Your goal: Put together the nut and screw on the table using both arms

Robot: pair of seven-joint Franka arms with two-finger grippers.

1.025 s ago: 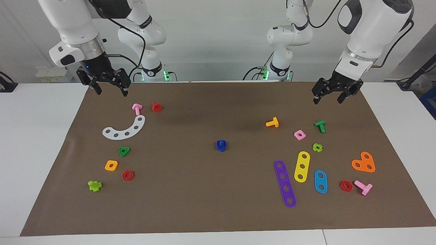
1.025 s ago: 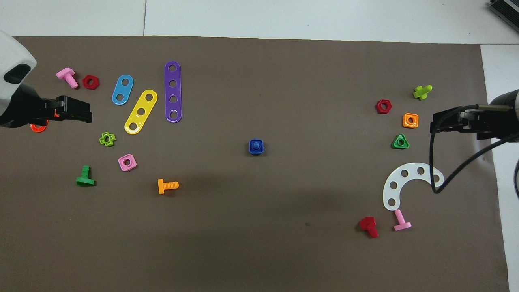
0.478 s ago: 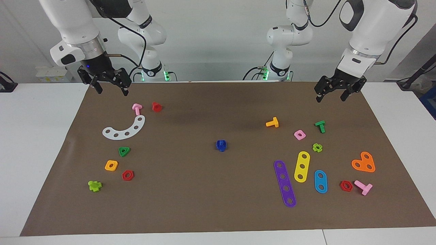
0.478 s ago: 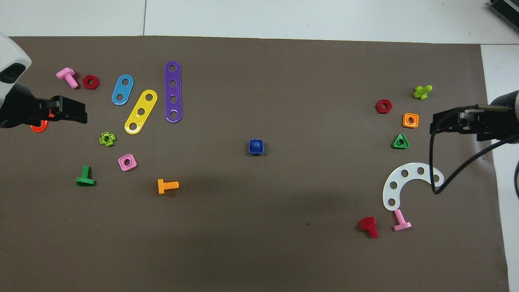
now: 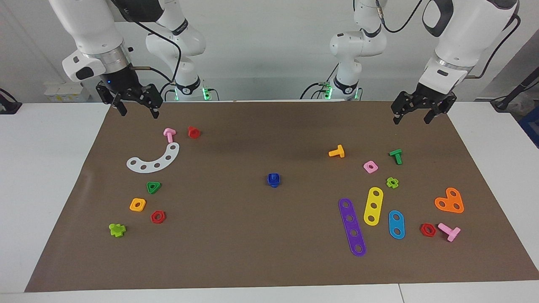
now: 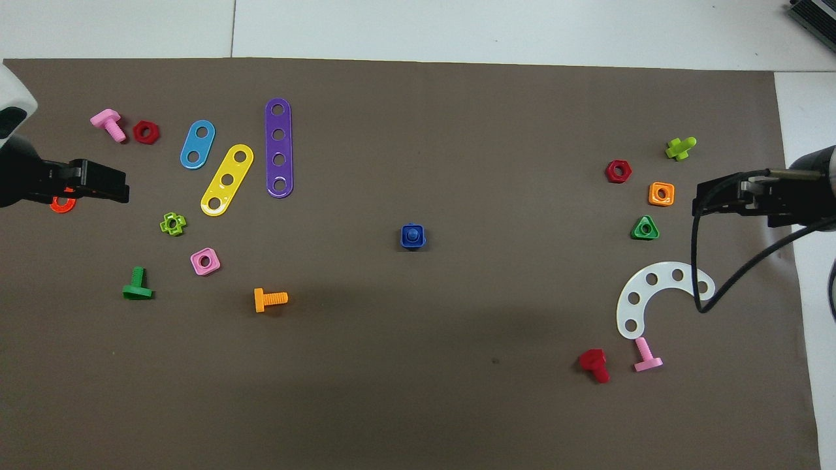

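A small blue square nut is seen at the middle of the brown mat on the white table, well apart from every other piece; the blue screw is seated in the nut's centre hole, its rounded blue end showing from above inside the square outline, so the two read as one compact blue piece resting on the mat.

The left gripper is held in the air over the mat about midway between front and back, at the left arm's end of the table, with its fingers spread apart and nothing between them; the right gripper is held likewise over the mat at the right arm's end, fingers apart and empty.

Coloured toy parts are scattered toward both ends; an orange bolt and a pink square nut are seen toward the left arm's end; a white curved strip is seen toward the right arm's end.
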